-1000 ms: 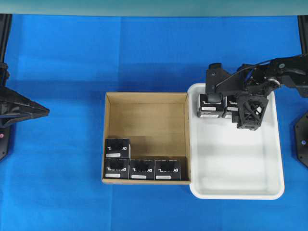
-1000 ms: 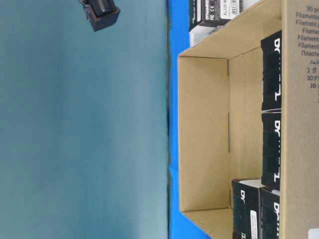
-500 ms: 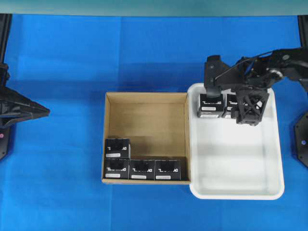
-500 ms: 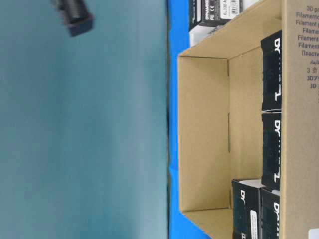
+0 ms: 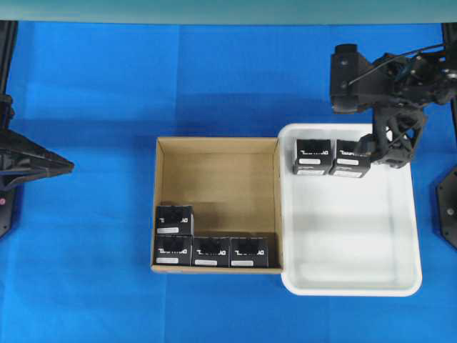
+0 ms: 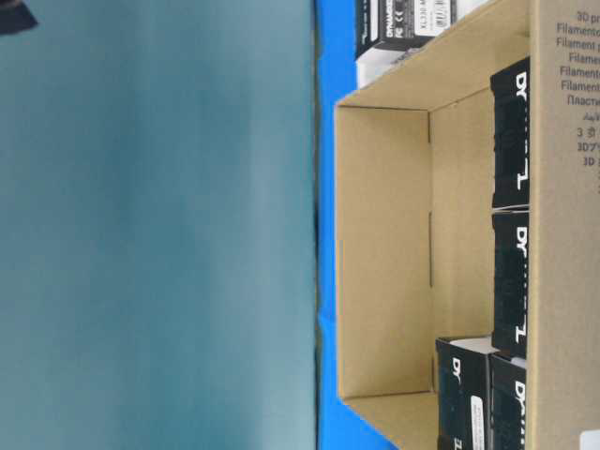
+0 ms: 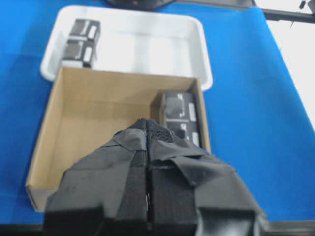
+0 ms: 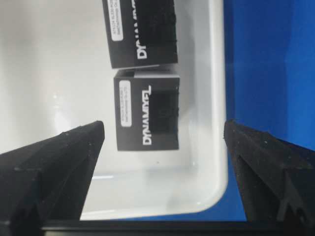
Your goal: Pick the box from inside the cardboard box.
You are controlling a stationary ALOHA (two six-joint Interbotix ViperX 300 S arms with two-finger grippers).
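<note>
Blue cloth (image 5: pixel 100 93) covers the whole work surface, with a teal wall behind it.

Nearest the right pincer (image 8: pixel 162 162), directly between its widely spread, empty black foam pads (image 8: pixel 59 152), lies a small black rectangular box with white lettering and a white label (image 8: pixel 146 109), resting in the corner of the white plastic tray (image 5: pixel 357 236). Just beyond it, touching or nearly so, lies a second identical black box (image 8: pixel 140 30). In the overhead view these two sit side by side along the tray's far wall, and the right pincer (image 5: pixel 389 146) hangs above that corner, holding nothing. Two boxes, I judge, are already moved out.

Farther from that pincer, across the tray's wall, sits the large brown corrugated cardboard carton with low walls (image 5: pixel 218 204), butted against the tray. Four more black boxes (image 5: pixel 211 251) are inside it, well away from the right pincer: three in a row along the near wall and one behind the leftmost. Most of the carton floor is bare.

Farthest off, the left pincer (image 7: pixel 147 162), wrapped in black tape, is pressed fully closed on nothing, parked beyond the carton's opposite side and pointing toward it.

So the work looks about a third finished: the next step, as I read it, is for the open right pincer to travel back over the carton for one of the four boxes left.
</note>
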